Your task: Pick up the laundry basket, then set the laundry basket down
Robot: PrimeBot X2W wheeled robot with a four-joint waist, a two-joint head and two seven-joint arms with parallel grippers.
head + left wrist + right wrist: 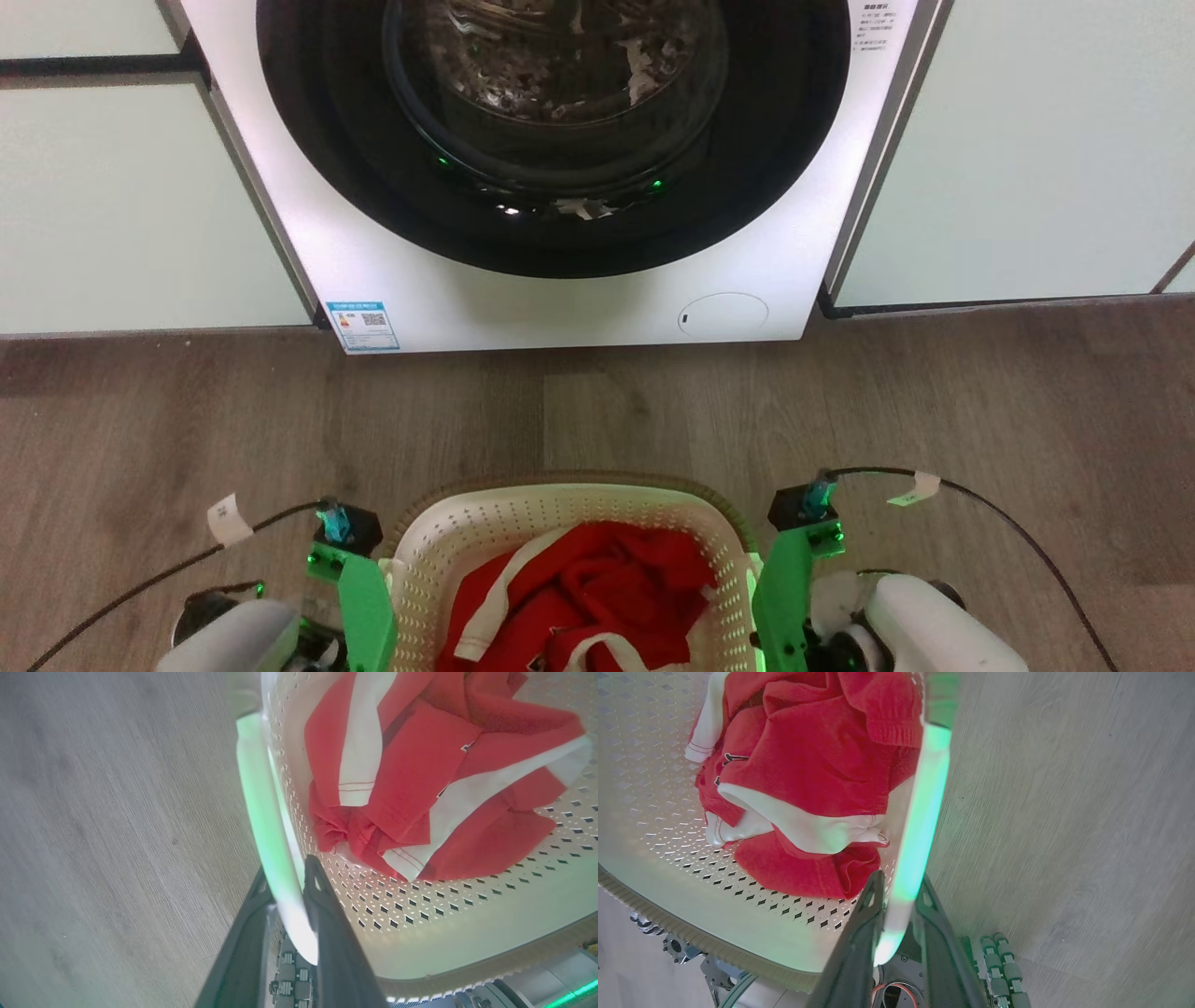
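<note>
The laundry basket (pixel 560 497) sits at the bottom centre of the head view, cream-white and perforated with a brown rim band. A red and white garment (pixel 597 579) lies inside it. In the left wrist view my left gripper (pixel 287 872) is shut on the basket's white side handle (pixel 266 812), one dark finger on each side of it. The right wrist view shows my right gripper (pixel 901 882) shut the same way on the other handle (pixel 924 812). Both arms flank the basket. I cannot tell whether its base touches the floor.
A white washing machine (pixel 560 308) with a dark round door (pixel 551 140) stands straight ahead, between pale cabinet fronts (pixel 112 205). Bare wooden floor (pixel 597 411) lies between it and the basket. Black cables (pixel 1008 523) trail from both wrists.
</note>
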